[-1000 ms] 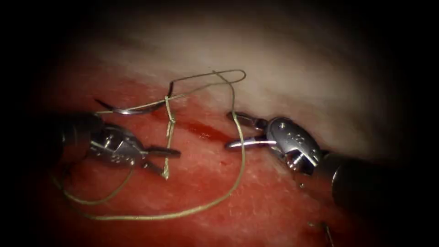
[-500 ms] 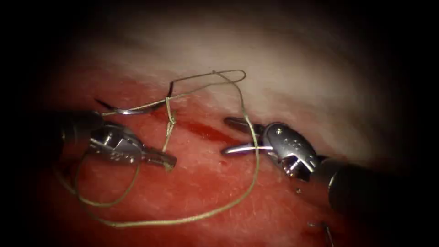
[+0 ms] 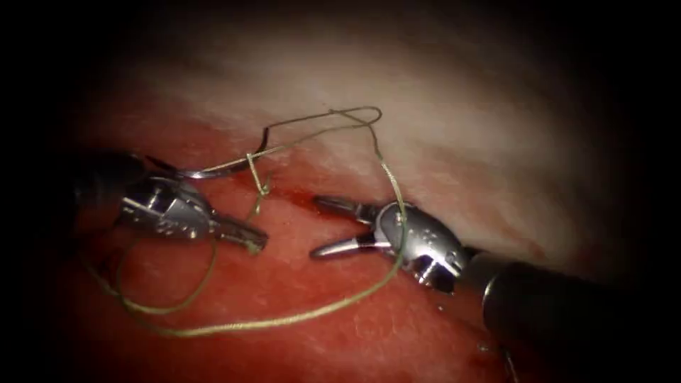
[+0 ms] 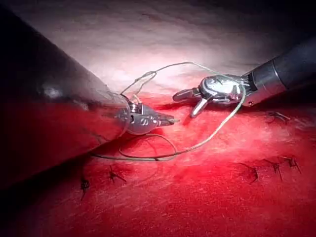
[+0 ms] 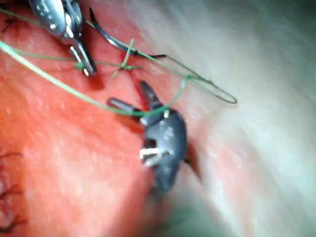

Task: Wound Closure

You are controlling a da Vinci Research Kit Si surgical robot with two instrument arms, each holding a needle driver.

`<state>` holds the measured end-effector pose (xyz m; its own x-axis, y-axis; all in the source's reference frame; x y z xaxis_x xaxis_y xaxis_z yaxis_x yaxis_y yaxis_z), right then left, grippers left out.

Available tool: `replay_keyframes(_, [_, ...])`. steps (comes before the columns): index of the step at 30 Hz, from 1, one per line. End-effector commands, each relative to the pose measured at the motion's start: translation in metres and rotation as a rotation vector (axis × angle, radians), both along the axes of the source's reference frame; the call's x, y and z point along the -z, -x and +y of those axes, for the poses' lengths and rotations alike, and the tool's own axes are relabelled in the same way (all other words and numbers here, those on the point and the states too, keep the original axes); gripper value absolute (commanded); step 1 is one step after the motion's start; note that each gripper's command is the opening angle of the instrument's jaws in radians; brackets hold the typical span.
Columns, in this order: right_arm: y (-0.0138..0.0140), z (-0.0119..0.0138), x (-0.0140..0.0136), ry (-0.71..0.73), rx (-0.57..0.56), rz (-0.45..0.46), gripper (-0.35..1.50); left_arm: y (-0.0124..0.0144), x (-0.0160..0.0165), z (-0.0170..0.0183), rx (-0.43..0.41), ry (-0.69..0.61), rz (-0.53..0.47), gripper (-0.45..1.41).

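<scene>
The curved needle (image 3: 202, 170) lies on the tissue (image 3: 440, 120) left of the cut (image 3: 305, 198), held by neither tool. From its tail the thread (image 3: 284, 320) loops up, then drapes over the right tool's wrist and sweeps low to the left. A knot (image 3: 259, 186) sits over the cut. My left tool (image 3: 257, 241) is shut on the short thread tail below that knot. My right tool (image 3: 316, 227) stands open just right of it, holding nothing. The left wrist view has the left tool (image 4: 170, 119) and the right tool (image 4: 183, 104). The right wrist view has the right tool (image 5: 126, 94) and the needle (image 5: 111, 42).
The near tissue is red. Several dark finished stitches (image 4: 274, 165) stand in the near tissue, away from the cut. A cut thread end (image 3: 507, 358) lies beside the right shaft (image 3: 553, 312).
The left jaws closed on the thread tail and lifted slightly up and left. The open right tool moved left toward it, with the thread sliding back over its wrist.
</scene>
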<state>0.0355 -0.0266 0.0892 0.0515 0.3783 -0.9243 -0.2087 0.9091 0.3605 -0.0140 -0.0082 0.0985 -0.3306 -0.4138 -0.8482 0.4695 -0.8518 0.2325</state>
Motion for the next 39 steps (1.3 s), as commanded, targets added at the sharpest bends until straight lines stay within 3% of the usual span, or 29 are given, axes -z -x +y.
replay_keyframes(1, [-0.0022,0.0002,-0.0002,0.06,0.016,-0.001,1.28,0.0004,-0.0005,0.0001,0.002,0.0,-0.004,-0.45])
replay_keyframes(7, [-0.0047,0.0005,-0.0002,0.257,0.072,-0.019,1.28,0.0,-0.0001,0.0001,0.002,-0.003,-0.009,-0.45])
replay_keyframes(13, [-0.0053,0.0016,-0.0015,0.328,0.101,-0.02,1.25,-0.0002,-0.0002,0.0002,-0.003,-0.006,-0.014,-0.45])
replay_keyframes(17, [-0.0062,0.0017,-0.0022,0.41,0.157,-0.072,1.23,-0.0001,-0.0002,0.0002,-0.008,-0.012,-0.022,-0.45])
replay_keyframes(29, [-0.0096,0.0024,-0.0001,0.472,0.15,-0.006,1.23,-0.0001,-0.0004,0.0004,-0.017,-0.021,-0.036,-0.45])
replay_keyframes(39, [-0.0106,0.0024,-0.001,0.51,0.161,-0.004,1.23,0.0001,-0.0003,0.0003,-0.013,-0.039,-0.037,-0.45])
